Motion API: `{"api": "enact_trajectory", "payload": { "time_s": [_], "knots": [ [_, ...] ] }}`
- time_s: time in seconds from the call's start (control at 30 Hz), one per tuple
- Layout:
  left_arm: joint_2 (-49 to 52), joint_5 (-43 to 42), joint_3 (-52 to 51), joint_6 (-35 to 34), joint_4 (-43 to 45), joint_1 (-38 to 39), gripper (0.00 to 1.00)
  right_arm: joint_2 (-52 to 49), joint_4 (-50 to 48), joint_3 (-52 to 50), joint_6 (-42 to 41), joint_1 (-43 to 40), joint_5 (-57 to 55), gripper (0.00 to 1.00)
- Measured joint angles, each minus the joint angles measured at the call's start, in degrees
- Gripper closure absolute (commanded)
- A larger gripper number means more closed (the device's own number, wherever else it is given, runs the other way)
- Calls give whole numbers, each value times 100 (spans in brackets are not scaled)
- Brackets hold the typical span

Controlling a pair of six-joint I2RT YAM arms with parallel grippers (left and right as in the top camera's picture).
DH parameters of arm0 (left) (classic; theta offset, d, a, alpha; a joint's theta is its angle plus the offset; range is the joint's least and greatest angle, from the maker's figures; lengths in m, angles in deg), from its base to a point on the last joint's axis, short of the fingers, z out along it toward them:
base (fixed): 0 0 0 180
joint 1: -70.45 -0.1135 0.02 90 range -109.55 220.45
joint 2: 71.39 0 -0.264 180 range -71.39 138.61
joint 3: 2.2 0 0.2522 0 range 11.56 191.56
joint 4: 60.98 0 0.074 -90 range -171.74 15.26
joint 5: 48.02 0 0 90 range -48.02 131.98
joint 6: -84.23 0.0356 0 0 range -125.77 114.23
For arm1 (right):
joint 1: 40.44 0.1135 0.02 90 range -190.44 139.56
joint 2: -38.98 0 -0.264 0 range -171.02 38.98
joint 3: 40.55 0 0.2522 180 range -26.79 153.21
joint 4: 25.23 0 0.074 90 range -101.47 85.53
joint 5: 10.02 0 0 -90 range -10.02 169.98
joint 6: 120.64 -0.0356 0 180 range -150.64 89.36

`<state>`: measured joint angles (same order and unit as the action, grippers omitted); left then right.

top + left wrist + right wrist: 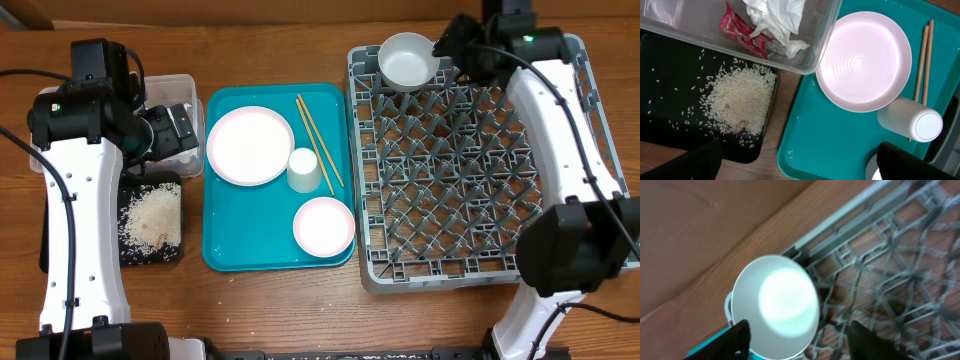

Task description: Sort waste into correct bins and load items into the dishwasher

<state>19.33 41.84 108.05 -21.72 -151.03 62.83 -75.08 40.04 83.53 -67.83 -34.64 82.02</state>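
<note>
The white bowl (405, 60) (775, 305) sits in the far left corner of the grey dish rack (470, 150). My right gripper (445, 48) (802, 340) hangs open just above it, one finger beside the bowl's rim and the other well clear. My left gripper (175, 128) (802, 165) is open and empty over the clear tub (185, 85), which holds the napkin (775, 20) and the red wrapper (745, 35). Rice (152, 215) (740, 100) lies on the black tray (150, 250).
The teal tray (225, 250) between the bins and the rack carries the large white plate (250, 145), the small cup (303, 170), the white bowl (323, 225) and two chopsticks (320, 145). A few rice grains (790, 152) lie on it.
</note>
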Motion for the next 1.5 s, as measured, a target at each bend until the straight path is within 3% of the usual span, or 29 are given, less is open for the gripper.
{"api": "enact_trajectory", "payload": {
  "time_s": [0.33, 0.47, 0.53, 0.9, 1.1, 1.3, 1.5],
  "knots": [
    [0, 0, 0, 0, 0, 0, 0, -754, 254, -4, -299, 120, 203, 71],
    [0, 0, 0, 0, 0, 0, 0, -837, 249, -9, -315, 120, 208, 91],
    [0, 0, 0, 0, 2, 0, 0, -837, 245, -9, -323, 122, 219, 96],
    [0, -2, 0, 0, 0, 0, 0, -837, 387, -9, -304, 127, 181, 96],
    [0, 0, 0, 0, 0, 0, 0, -544, 796, -9, -236, 131, -391, 96],
    [0, -2, 0, 0, 0, 0, 0, 501, 1172, -13, -68, 431, -2249, 96],
    [0, 0, 0, 0, 0, 0, 0, 726, 1362, 15, 433, 1840, -4819, 96]
  ]
}}
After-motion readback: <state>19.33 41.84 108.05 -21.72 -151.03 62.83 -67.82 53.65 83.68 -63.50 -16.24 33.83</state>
